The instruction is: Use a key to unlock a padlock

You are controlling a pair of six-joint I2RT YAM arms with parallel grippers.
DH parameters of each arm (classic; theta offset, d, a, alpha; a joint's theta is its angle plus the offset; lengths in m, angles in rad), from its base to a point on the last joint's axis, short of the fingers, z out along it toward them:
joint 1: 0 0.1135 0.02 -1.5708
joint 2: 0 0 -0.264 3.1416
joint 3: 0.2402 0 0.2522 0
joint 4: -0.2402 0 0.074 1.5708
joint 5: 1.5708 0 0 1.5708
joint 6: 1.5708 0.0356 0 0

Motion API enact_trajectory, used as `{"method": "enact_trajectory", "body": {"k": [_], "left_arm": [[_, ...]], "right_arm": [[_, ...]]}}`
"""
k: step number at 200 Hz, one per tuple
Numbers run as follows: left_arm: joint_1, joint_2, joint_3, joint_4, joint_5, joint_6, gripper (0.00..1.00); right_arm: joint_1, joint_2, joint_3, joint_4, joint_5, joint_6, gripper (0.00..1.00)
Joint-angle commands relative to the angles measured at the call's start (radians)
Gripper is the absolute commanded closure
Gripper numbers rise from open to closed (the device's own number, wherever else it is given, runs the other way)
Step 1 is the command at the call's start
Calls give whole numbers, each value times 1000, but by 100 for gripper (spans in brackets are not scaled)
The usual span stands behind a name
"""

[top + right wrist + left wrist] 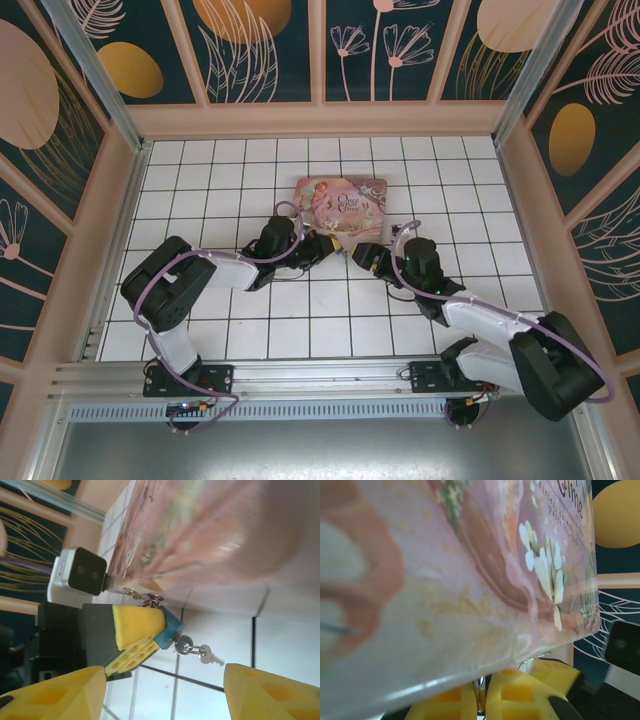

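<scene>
We start at the left pincer (150, 625): its yellow, honeycomb-moulded pads are closed on the tiny padlock with a blue body (169, 625), pinched at their tips with its free end turned toward the right pincer. Just beyond those tips lies the flat pink picture-printed tin box (342, 203), smooth and glossy. From the padlock's free end juts a small round-headed silvery metal key (184, 645) – it looks seated in the keyhole, though we cannot be sure – with a second slim key (211, 656) dangling from it. The right pincer (165, 695) stands wide, nothing between its pads, the key just ahead of the gap. We judge the step to be turning the key: next, close squarely on that thin, slippery head and twist without dragging the lock from the left grip
</scene>
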Motion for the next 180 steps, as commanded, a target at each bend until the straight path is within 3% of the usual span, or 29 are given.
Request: {"method": "enact_trajectory", "body": {"k": [1, 37, 82, 180], "left_arm": [[-5, 12, 38, 27, 19, 14, 100], [-6, 12, 38, 22, 18, 16, 100], [-6, 13, 42, 19, 19, 15, 100], [-6, 18, 53, 15, 22, 14, 100]], "right_arm": [[83, -18, 82, -286, 242, -209, 38], [244, 68, 175, -384, 576, -340, 40], [377, 197, 206, -374, 832, -438, 41], [402, 322, 198, -216, 877, -555, 44]]}}
